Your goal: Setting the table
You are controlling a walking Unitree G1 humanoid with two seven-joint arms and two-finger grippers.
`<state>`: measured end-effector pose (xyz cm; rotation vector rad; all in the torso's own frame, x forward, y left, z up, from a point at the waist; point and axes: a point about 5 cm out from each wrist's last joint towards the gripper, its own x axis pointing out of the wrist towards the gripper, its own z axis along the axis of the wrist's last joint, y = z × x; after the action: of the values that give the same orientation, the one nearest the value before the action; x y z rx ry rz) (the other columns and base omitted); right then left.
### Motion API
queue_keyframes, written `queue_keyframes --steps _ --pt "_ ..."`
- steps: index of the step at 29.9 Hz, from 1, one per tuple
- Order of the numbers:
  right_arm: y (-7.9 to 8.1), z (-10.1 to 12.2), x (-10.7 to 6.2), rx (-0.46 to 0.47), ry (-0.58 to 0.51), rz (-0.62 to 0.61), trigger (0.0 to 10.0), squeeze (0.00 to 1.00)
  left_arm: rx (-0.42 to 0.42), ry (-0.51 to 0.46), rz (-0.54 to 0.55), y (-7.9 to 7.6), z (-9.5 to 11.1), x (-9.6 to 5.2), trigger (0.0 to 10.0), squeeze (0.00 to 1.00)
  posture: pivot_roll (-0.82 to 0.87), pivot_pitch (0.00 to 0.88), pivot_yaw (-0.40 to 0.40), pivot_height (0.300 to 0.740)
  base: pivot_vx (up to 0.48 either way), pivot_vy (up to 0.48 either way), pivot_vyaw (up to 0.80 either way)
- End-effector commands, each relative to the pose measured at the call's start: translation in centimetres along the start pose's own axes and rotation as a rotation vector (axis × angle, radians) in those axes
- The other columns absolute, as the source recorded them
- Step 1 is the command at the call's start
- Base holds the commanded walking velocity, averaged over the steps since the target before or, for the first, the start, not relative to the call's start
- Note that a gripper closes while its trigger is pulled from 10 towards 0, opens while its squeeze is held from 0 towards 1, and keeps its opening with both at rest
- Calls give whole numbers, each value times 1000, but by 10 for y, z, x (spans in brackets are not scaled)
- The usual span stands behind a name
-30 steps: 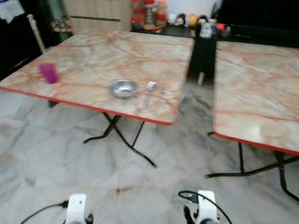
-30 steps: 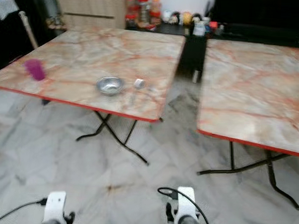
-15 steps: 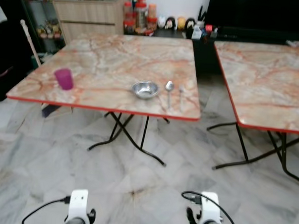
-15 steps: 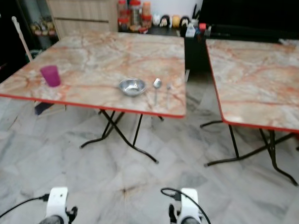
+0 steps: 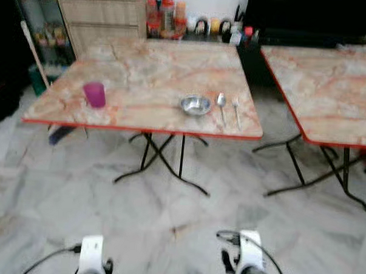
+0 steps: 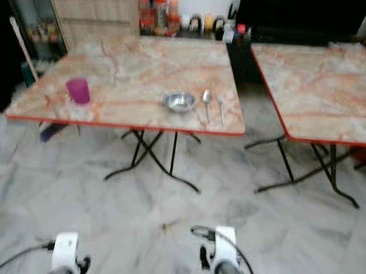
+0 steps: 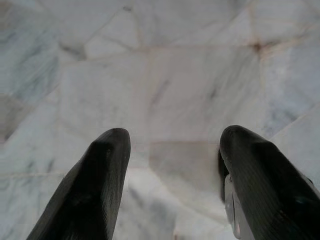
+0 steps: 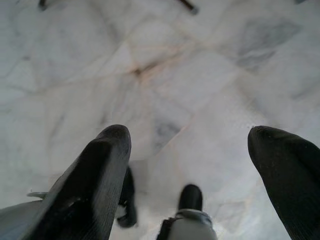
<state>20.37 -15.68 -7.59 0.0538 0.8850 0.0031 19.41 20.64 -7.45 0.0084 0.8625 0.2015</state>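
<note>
A marble-topped folding table [image 5: 143, 80] with a red edge stands ahead on the left. On it sit a purple cup [image 5: 95, 94] near the front left, a small steel bowl [image 5: 196, 105] near the front right, and a spoon [image 5: 221, 105] and a fork [image 5: 236, 110] just right of the bowl. Both arms hang low over the floor, well short of the table. My left gripper [image 7: 172, 145] is open with bare floor between its fingers. My right gripper [image 8: 192, 145] is open too, holding nothing.
A second marble table [image 5: 331, 83] stands to the right, with a gap between the two. A wooden cabinet [image 5: 106, 21] and jars and bottles [image 5: 164, 15] line the back wall. Black table legs [image 5: 163, 166] cross under the left table. Grey marble floor [image 5: 167, 221] lies before me.
The camera has swung, so the nearer part of the scene has shifted right and the tables look squarer and farther. The things on the table have not moved. Both arms stay low.
</note>
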Motion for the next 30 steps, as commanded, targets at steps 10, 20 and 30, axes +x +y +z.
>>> queue_keyframes --steps 10,20,30 --pt "-4 -1 -1 -6 -1 -9 10000 0 -3 -11 -4 -1 1 0 10000 0 35 0 25 731 316 0 -172" --pt "-4 -1 -1 -3 -3 -6 10000 0 -2 -16 -9 -2 2 0 10000 0 36 0 24 731 323 0 0" --pt "-4 -3 -1 3 8 -3 10000 0 -1 -18 -14 -4 2 0 10000 0 34 0 23 731 338 0 -101"
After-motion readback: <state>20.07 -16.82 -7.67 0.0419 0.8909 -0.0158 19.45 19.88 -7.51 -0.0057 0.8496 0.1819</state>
